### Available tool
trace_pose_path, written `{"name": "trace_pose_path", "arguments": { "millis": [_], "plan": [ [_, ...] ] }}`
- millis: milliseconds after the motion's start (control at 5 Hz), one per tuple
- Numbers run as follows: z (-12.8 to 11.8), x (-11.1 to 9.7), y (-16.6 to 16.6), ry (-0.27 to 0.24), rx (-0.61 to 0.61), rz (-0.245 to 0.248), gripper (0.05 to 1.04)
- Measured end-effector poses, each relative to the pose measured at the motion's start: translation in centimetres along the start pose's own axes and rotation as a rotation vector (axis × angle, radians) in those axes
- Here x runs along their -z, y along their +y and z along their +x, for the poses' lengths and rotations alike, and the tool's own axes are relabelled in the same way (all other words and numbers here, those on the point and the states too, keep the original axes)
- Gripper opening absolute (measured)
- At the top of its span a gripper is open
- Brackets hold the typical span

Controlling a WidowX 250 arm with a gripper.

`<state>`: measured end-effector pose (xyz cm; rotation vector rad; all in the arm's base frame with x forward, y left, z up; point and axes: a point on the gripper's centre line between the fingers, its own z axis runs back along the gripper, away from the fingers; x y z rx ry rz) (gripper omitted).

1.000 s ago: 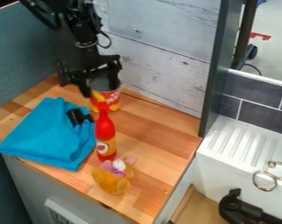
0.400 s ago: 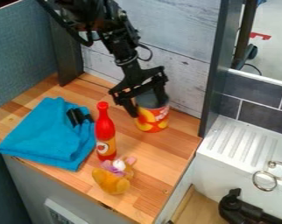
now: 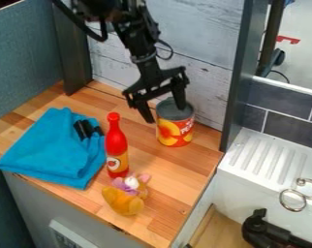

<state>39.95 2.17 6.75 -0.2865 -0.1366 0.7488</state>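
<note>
One can (image 3: 175,131) sits by pincer (image 3: 165,114), spread wide w/ 1 tip at can's top, other beside it.

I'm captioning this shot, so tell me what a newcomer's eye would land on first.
Probably the red bottle, upright mid-counter, with the bright blue cloth folded beside it. Next, the black end effector, open at the top of the red-and-yellow can near the pale wall.
</note>
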Motion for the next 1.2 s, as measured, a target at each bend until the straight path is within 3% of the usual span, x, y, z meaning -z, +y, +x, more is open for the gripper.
{"name": "trace_pose_path", "arguments": {
  "millis": [200,400,600,800,1000,1200],
  "plan": [
    [1.5,-3.4,0.6,-0.025,0.041,0.152,1.0],
    [1.5,-6.2,0.6,0.02,0.133,0.236,1.0],
    [0.1,-9.8,2.6,0.075,0.302,0.343,1.0],
    [-1.4,-13.5,7.2,0.082,0.469,0.293,1.0],
    [-3.7,-16.1,11.5,0.039,0.596,0.243,1.0],
    [-5.4,-17.2,12.8,0.054,0.669,0.264,1.0]
  ]
}}
